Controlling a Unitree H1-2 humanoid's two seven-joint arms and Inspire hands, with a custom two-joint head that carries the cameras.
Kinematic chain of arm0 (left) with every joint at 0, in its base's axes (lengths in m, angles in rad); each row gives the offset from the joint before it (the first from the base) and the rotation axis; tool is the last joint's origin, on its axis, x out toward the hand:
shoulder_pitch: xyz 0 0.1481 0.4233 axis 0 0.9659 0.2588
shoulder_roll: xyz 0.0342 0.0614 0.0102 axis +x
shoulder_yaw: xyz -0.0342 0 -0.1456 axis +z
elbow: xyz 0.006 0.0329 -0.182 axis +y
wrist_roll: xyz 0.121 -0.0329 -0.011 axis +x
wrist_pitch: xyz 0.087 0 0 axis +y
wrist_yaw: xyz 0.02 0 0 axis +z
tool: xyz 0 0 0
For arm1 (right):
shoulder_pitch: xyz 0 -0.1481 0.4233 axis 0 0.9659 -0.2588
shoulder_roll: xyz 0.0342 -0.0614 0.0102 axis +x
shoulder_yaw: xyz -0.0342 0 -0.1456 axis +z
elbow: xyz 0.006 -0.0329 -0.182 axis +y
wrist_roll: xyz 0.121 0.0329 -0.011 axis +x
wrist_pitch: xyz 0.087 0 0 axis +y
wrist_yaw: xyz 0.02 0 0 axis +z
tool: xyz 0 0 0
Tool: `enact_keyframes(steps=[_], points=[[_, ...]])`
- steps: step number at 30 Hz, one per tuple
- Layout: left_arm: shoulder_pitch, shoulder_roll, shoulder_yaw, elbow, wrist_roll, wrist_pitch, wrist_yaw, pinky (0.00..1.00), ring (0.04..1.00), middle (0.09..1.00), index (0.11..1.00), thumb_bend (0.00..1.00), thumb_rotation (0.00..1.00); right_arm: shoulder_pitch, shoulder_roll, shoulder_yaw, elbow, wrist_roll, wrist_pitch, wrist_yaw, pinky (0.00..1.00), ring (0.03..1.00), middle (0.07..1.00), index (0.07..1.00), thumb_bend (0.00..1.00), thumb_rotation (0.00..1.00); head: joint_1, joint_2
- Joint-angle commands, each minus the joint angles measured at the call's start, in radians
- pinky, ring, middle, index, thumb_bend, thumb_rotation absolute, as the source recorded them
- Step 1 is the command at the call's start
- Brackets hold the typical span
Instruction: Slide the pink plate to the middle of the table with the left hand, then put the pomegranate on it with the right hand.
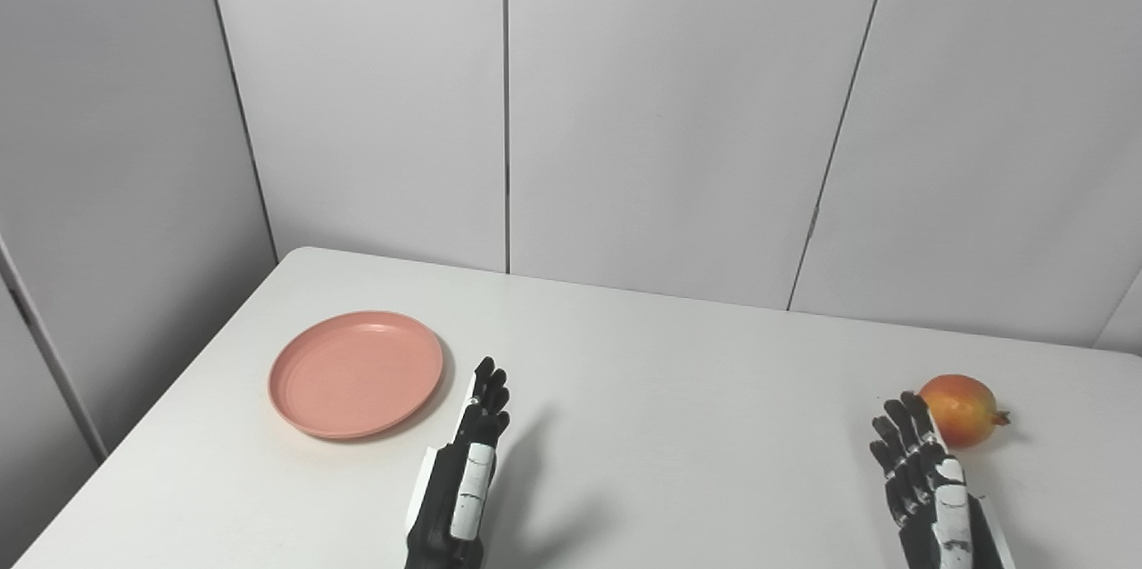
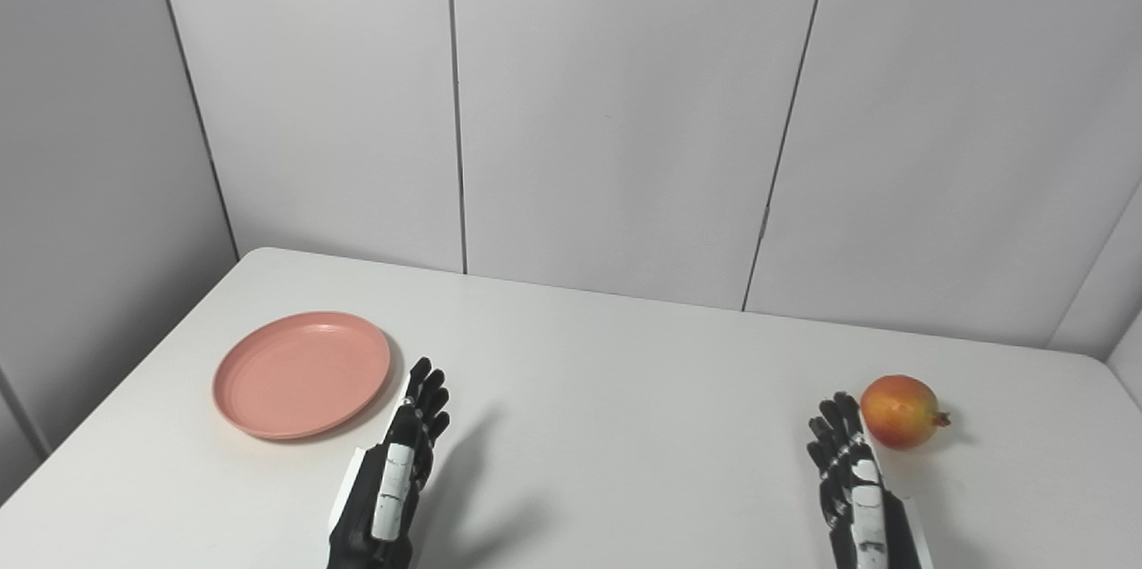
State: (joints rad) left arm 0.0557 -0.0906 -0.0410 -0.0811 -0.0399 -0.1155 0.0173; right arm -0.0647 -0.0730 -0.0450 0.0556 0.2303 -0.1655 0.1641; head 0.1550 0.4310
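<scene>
The pink plate (image 1: 355,373) lies flat near the worktop's (image 1: 642,426) left edge, well short of the middle. Just beside its right rim, the left robot hand (image 1: 464,471) is released, fingers extended, holding nothing. The pomegranate (image 1: 959,409) sits near the right edge, the right robot hand (image 1: 923,480) likewise released just beside it.

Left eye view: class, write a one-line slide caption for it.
Pink plate empty at table's left, pomegranate at right; left hand and right hand open.

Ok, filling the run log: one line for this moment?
pink plate: table's left, empty | pomegranate: right | left robot hand: open | right robot hand: open
</scene>
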Motion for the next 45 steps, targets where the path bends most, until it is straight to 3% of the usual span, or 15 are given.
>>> enact_keyframes(steps=[1, 8, 10, 13, 20, 24, 27, 30, 34, 45], points=[[0.011, 0.003, 0.004, -0.043, -0.014, 0.028, -0.008, 1.0, 0.993, 0.99, 1.0, 0.82, 0.97, 0.055, 0.0, 0.0, 0.031, 0.0, -0.011, 0.009, 1.0, 0.962, 0.961, 0.966, 0.77, 0.97, -0.001, 0.007], [-0.067, 0.019, 0.018, -0.156, -0.05, 0.177, -0.01, 0.97, 0.953, 0.949, 0.978, 0.84, 0.95, 0.061, 0.002, 0.001, 0.017, -0.005, -0.006, 0.004, 0.99, 0.957, 0.96, 0.963, 0.77, 0.97, -0.003, 0.013], [-0.107, 0.032, 0.036, -0.193, -0.07, 0.253, -0.007, 0.99, 0.965, 0.96, 0.976, 0.89, 0.95, 0.061, 0.001, 0.002, 0.017, -0.005, -0.002, 0.007, 0.99, 0.961, 0.964, 0.964, 0.77, 0.97, -0.003, 0.013], [-0.176, 0.06, 0.074, -0.234, -0.132, 0.354, -0.013, 1.0, 0.982, 0.972, 0.975, 0.92, 0.95, 0.058, 0.003, 0.003, 0.021, -0.009, -0.001, 0.005, 0.98, 0.958, 0.959, 0.959, 0.78, 0.97, -0.004, 0.009], [-0.303, 0.141, 0.16, -0.261, -0.23, 0.484, -0.017, 1.0, 0.975, 0.964, 0.973, 0.95, 0.96, 0.047, 0.007, 0.003, 0.041, -0.01, -0.006, 0.005, 0.97, 0.953, 0.956, 0.957, 0.78, 0.96, -0.007, 0.002], [-0.364, 0.189, 0.245, -0.246, -0.352, 0.566, -0.031, 1.0, 0.983, 0.975, 0.979, 0.94, 0.97, 0.047, 0.006, 0.005, 0.046, -0.012, -0.008, 0.005, 0.97, 0.951, 0.952, 0.951, 0.77, 0.96, -0.008, 0.002], [-0.403, 0.249, 0.291, -0.194, -0.404, 0.567, -0.061, 1.0, 0.974, 0.961, 0.976, 0.96, 0.98, 0.047, 0.007, 0.005, 0.044, -0.014, -0.006, 0.004, 0.97, 0.948, 0.946, 0.944, 0.77, 0.96, -0.008, 0.002], [-0.446, 0.35, 0.304, -0.114, -0.384, 0.492, -0.122, 1.0, 0.948, 0.929, 0.944, 0.99, 0.99, 0.047, 0.006, 0.006, 0.043, -0.014, -0.002, 0.003, 0.96, 0.945, 0.943, 0.94, 0.76, 0.95, -0.009, 0.01], [-0.479, 0.438, 0.308, -0.059, -0.358, 0.435, -0.165, 1.0, 0.974, 0.943, 0.934, 1.0, 1.0, 0.045, 0.004, 0.006, 0.042, -0.012, 0.003, 0.004, 0.96, 0.948, 0.946, 0.937, 0.76, 0.95, -0.005, 0.013], [-0.556, 0.576, 0.363, 0.195, -0.413, 0.391, -0.291, 1.0, 0.987, 0.966, 0.97, 1.0, 0.98, 0.042, -0.002, 0.005, 0.044, -0.013, 0.005, 0.004, 0.96, 0.95, 0.944, 0.932, 0.78, 0.95, 0.001, 0.03]])
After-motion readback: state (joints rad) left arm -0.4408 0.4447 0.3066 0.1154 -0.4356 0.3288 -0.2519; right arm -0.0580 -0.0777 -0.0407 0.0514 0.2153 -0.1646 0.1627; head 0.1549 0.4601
